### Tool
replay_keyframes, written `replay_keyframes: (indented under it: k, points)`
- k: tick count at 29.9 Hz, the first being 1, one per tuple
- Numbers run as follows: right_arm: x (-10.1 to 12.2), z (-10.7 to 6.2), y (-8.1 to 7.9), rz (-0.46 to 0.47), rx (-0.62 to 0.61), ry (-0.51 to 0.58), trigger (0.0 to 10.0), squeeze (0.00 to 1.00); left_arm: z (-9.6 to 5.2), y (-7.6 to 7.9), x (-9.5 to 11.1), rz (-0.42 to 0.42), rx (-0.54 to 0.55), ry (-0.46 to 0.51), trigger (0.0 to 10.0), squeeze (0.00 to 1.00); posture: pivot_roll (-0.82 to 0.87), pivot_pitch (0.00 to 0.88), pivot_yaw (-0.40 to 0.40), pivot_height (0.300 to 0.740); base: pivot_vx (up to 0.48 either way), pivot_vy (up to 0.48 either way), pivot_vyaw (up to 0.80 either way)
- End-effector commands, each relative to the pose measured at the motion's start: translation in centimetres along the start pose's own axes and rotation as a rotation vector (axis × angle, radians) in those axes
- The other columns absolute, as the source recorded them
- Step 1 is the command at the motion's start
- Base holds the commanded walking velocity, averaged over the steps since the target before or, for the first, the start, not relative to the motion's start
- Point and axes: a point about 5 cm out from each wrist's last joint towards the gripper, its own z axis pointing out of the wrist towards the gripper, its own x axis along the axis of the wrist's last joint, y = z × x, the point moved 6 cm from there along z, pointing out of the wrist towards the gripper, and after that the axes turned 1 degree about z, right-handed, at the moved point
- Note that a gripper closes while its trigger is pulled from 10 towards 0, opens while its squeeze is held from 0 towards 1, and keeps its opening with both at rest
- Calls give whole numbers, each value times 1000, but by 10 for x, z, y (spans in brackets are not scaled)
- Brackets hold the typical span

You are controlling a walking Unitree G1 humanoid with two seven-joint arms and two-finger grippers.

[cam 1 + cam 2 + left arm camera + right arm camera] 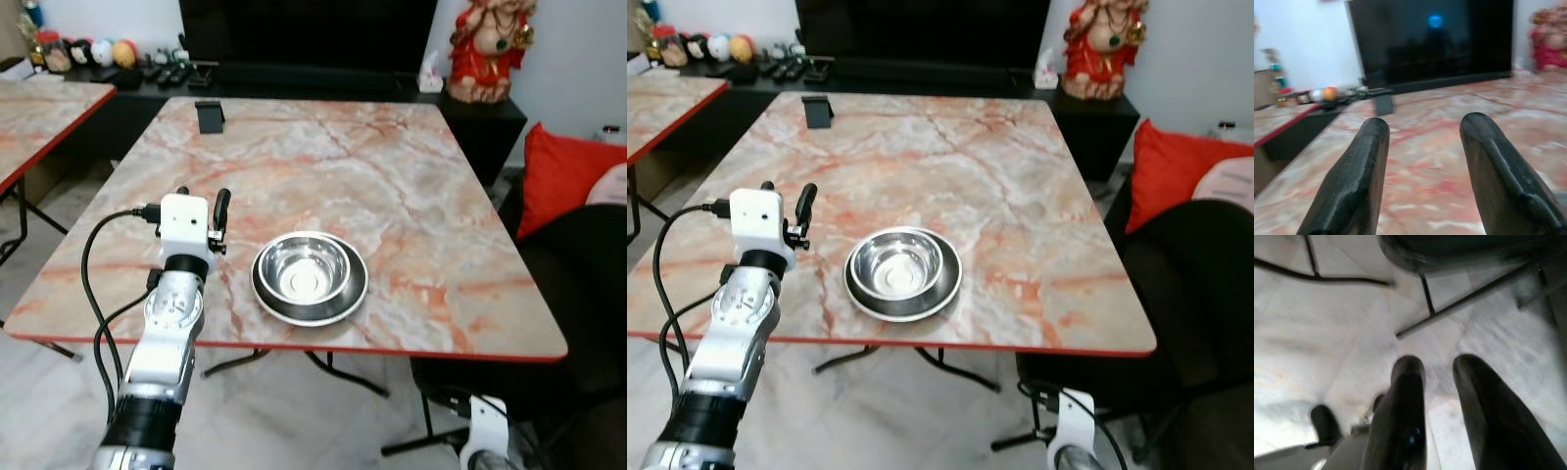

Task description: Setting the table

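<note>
The left end effector (203,201) was up over the near part of the marble bench (392,166). Its two black fingers (1356,181) were apart with a gap between them, and they held nothing. They pointed across the bench toward the far end.

A shiny metal bowl (302,267) sat inside a dark round plate (310,282). Bowl and plate were on the bench just to the right of the left end effector, near it but not touching it. They were close to the near red edge of the bench.

Far ahead of the left end effector, a small black thing (209,116) stood at the far side of the bench. I could not tell what it was. Past that was a big black screen (309,34) on a long low dark shelf (294,83). A red and gold statue (488,49) stood on the shelf, off to the right. Some little round things (103,52) were on the shelf off to the left.

The right end effector (1437,367) hung low beside the robot, down by the pale floor (1317,342). Its two fingers were a little apart and held nothing. Thin black legs (1449,308) of the bench were on the floor ahead of it.

A red cushion (563,176) and a dark chair (578,294) were far to the right of the bench. Another marble bench (39,113) was off to the left.
</note>
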Motion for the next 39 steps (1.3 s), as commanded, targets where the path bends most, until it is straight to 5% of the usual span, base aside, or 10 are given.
replay_keyframes:
  k: [1, 39]
  points:
    - [2, 0, -4, 3, 8, 1, 10000, 0, 2, -8, 1, 22, 17, 3, 10000, 0, 3, 0, -18, 740, 0, 334, 0]
    - [3, 0, -5, 16, 17, 11, 10000, 0, -2, -17, -2, 36, 40, -7, 10000, 0, 29, 0, -22, 740, 0, 333, 0]
